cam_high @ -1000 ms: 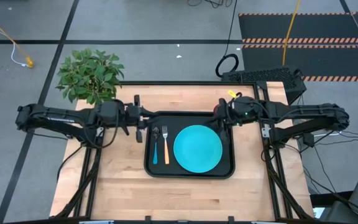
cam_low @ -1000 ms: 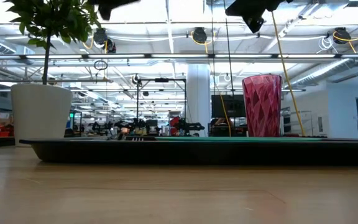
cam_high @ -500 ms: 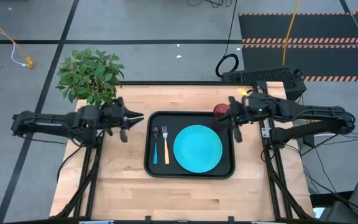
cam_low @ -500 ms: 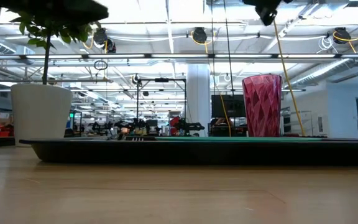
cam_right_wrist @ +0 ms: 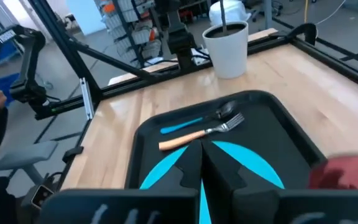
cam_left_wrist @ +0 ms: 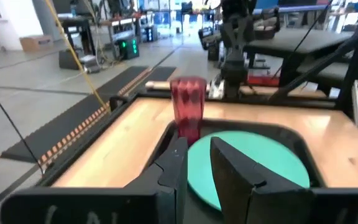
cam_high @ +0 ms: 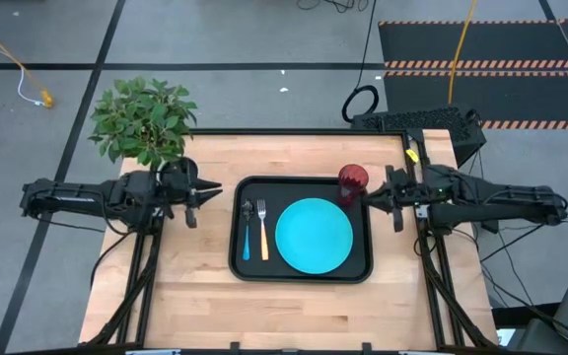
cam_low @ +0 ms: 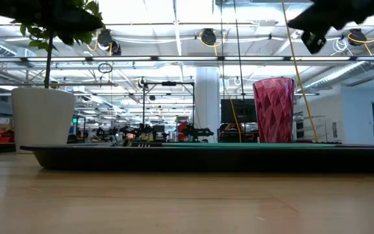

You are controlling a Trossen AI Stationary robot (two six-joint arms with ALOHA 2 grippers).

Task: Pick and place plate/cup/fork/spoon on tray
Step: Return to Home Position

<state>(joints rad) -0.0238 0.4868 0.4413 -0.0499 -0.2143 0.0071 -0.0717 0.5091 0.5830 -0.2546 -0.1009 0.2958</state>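
The black tray lies mid-table. On it are the turquoise plate, the orange-handled fork and the blue-handled spoon, side by side left of the plate. The red cup stands upright on its base in the tray's far right corner. My left gripper hovers left of the tray, its fingers a little apart with nothing between them. My right gripper hovers at the tray's right rim, just beside the cup, shut and empty.
A potted plant in a white pot stands at the table's far left corner. A black box sits behind the far right corner. Bare wood lies between the tray and the near edge.
Both grippers have drawn back from over the tray, the left toward the table's left edge and the right toward the right edge, each sinking somewhat. The cup, earlier hidden under the right gripper in the high view, now shows. Nothing on the tray has moved.
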